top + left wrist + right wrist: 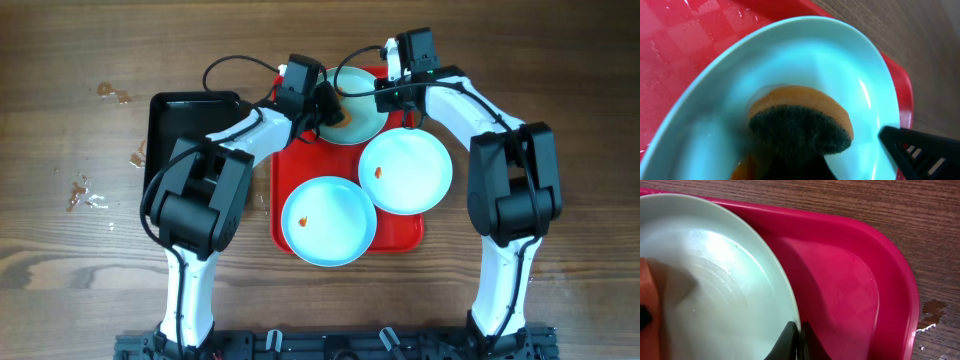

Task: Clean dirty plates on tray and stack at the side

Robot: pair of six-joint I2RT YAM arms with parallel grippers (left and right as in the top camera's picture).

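Table: a brown wooden table top (80,280) with plank grain lies under everything; of the room, only this top is seen.
Wet marks: small shiny spots of liquid (85,192) lie on the left part of the table, some of them close to the trays.
Red tray: a large flat bright red rectangular plastic tray with raised rim (395,232) lies in the middle of the table between the two arms; its floor looks wet in the left wrist view.
Near plate: a round pale light-blue plate with shallow rim (335,235) lies at the near end of the red tray and reaches over its near rim; a small orange-red spot is near its centre.
Right plate: a second plate of the same kind (415,175) lies farther and to the right, touching the near plate and reaching over the right rim; it has also one small orange-red spot.
Black tray: a smaller glossy black tray (180,115) lies left of the red tray, partly hidden under the left arm.
Far plate: the third plate (362,125) is at the far end of the red tray.
Sponge: an orange sponge with dark green scouring side (800,125) lies on the inside of the far plate.
Left gripper: the left gripper (328,103) is above the far plate, its fingers pressed together on the sponge.
Right gripper: the right gripper (798,341) pinches the right rim of the far plate.
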